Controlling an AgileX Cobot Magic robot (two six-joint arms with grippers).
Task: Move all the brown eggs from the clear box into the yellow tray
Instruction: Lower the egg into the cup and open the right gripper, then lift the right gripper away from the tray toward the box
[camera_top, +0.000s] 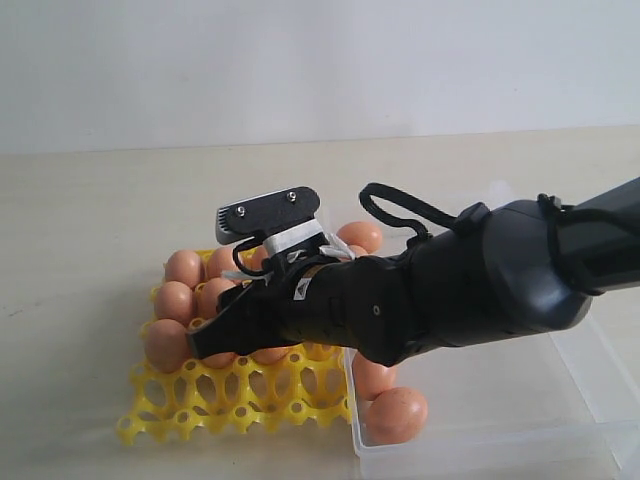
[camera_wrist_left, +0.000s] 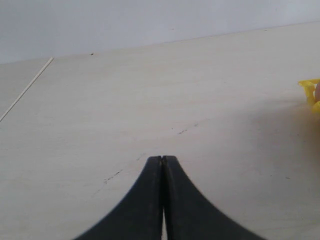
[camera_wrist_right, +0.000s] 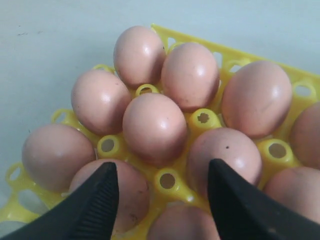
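The yellow tray (camera_top: 240, 395) lies at the lower left and holds several brown eggs (camera_top: 172, 300) in its back rows. My right gripper (camera_top: 200, 342) reaches across over those eggs. In the right wrist view it (camera_wrist_right: 162, 172) is open just above the tray (camera_wrist_right: 202, 118). One egg (camera_wrist_right: 182, 225) sits in a cup low between the fingers, and a gap shows beside it. The clear box (camera_top: 600, 375) on the right still has two eggs (camera_top: 395, 415) showing at its near left corner. My left gripper (camera_wrist_left: 162, 159) is shut and empty over bare table.
The tray's front rows of cups (camera_top: 300, 385) stand empty. One more egg (camera_top: 360, 236) shows behind the right arm near the tray's far corner. A corner of the tray (camera_wrist_left: 310, 90) appears at the edge of the left wrist view.
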